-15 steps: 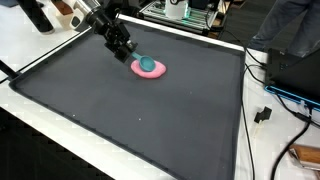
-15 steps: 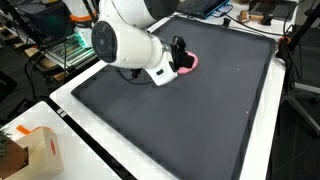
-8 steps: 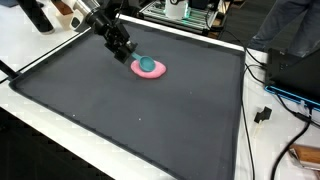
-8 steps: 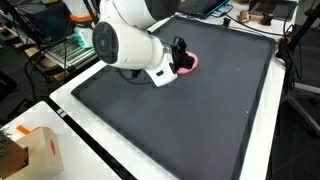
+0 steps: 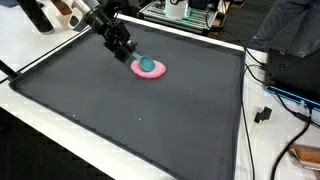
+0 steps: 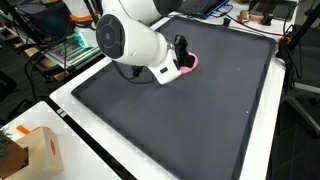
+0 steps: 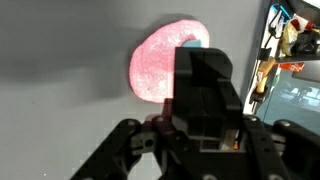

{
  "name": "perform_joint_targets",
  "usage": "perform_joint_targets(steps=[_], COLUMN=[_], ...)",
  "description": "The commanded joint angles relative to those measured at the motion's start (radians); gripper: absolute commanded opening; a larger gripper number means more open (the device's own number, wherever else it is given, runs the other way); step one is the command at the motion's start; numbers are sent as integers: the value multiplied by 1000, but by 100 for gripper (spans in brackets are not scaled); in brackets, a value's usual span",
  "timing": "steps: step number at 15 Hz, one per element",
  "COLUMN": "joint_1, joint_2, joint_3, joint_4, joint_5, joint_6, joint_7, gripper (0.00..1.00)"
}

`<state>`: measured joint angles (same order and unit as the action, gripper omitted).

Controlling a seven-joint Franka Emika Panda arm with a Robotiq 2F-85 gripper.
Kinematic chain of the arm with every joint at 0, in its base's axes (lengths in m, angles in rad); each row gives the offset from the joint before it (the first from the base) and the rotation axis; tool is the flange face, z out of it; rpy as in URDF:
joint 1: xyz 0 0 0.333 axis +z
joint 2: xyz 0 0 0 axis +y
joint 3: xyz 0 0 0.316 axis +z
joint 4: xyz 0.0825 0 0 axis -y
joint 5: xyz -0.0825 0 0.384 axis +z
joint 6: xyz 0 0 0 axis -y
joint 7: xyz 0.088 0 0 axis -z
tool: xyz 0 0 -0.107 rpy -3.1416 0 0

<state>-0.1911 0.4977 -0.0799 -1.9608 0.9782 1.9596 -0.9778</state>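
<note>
The gripper (image 5: 129, 55) is down low at the far side of the black mat (image 5: 150, 120), its fingers angled towards a pink disc (image 5: 152, 71) that lies flat on the mat. A teal rounded object (image 5: 148, 64) sits on the disc, off towards the edge nearest the fingers. The tips appear to reach that edge, at the teal object, which fits the low, slanted approach. They hold the teal object.

In the wrist view the gripper's own black body (image 7: 203, 90) covers the middle of the picture. It hides most of the teal object (image 7: 193, 41) and part of the disc (image 7: 153, 70), so I cannot tell whether the fingers are spread or closed, though they are holding the teal object.

In an exterior view the white arm (image 6: 130, 40) blocks the sight line, and only a sliver of the disc (image 6: 193, 62) shows past it. The mat lies on a white bench (image 5: 30, 40). Off the mat are a cardboard box (image 6: 35, 150), loose cables (image 5: 280, 90) and a rack of equipment (image 5: 180, 12), all well apart from the disc.
</note>
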Motion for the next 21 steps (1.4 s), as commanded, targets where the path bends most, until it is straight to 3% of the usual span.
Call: perform_joint_targets(steps=[1,12,21], joint_1=[20,68,101], joint_2=[-2,-144,-335], joint_3=[-11,23,51], joint_4=[-13,-68,-155], joint_5=[-76,-191,-302], joint_6=[61,135,228], joint_7=[-3,14,68], gripper=[25,25,25])
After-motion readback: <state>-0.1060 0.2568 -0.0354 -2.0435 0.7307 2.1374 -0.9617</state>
